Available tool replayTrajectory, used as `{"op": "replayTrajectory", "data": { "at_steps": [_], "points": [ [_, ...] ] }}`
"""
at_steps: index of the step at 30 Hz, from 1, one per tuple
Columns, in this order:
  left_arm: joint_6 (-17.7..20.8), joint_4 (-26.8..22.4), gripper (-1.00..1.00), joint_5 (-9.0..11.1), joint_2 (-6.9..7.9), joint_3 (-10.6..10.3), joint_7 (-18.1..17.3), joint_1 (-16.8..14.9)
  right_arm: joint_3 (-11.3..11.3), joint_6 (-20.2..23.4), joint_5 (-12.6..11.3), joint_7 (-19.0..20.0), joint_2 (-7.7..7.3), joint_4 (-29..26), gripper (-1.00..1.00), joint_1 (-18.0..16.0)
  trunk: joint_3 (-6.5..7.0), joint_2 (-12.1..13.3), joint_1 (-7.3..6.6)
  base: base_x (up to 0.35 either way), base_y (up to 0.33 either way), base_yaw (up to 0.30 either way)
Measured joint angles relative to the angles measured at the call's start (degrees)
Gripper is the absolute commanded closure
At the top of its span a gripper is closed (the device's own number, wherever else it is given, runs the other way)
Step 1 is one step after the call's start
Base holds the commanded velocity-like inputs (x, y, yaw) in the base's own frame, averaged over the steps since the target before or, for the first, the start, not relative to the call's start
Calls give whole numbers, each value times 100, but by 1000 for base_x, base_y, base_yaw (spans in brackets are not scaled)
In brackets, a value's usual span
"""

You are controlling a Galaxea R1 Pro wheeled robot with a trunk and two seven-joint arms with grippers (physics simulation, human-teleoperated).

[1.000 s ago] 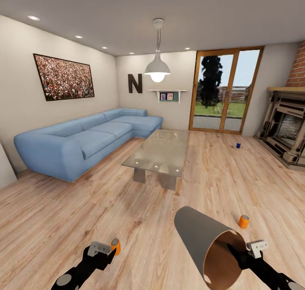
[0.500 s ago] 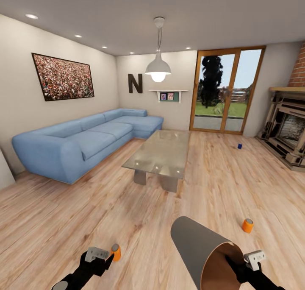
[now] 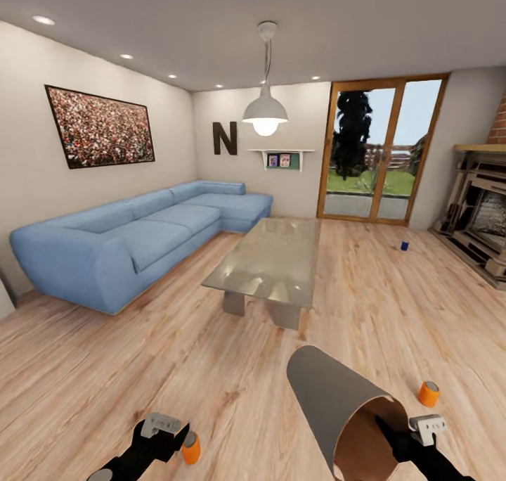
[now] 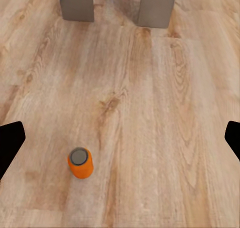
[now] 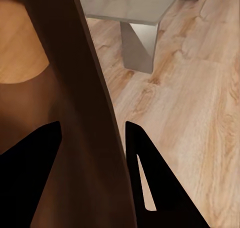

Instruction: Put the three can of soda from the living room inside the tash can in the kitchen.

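The smooth grey bin with the brown inside (image 3: 337, 403) was held tilted by its rim in the clenched right gripper (image 3: 402, 435), lower right. An orange can with a grey top (image 4: 80, 163) stood upright on the wood floor (image 3: 211, 354) under the wide-spread, empty left gripper (image 3: 172, 435), lower left.

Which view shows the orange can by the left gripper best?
The left wrist view: the orange can stands upright on the wood floor, grey top visible. In the head view the left gripper partly covers it.
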Motion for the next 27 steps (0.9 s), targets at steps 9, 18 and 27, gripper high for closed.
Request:
{"op": "replayTrajectory", "data": {
  "at_steps": [9, 18, 27],
  "points": [
    [0, 0, -100, 0, -2, -13, 0, 0, -5, 8, -19, -1, -1, 7, 100, 0, 0, 0, 0, 320, 2, 0],
    [0, 0, -100, 0, -2, -7, 0, 0, 1, 7, -22, -1, -1, 7, 100, -1, 0, 0, 0, 265, 0, 0],
    [8, -2, -100, 0, 0, -8, 0, 0, 8, 10, -15, -8, -1, 7, 100, -1, 0, 0, 0, 54, 0, 0]
  ]
}}
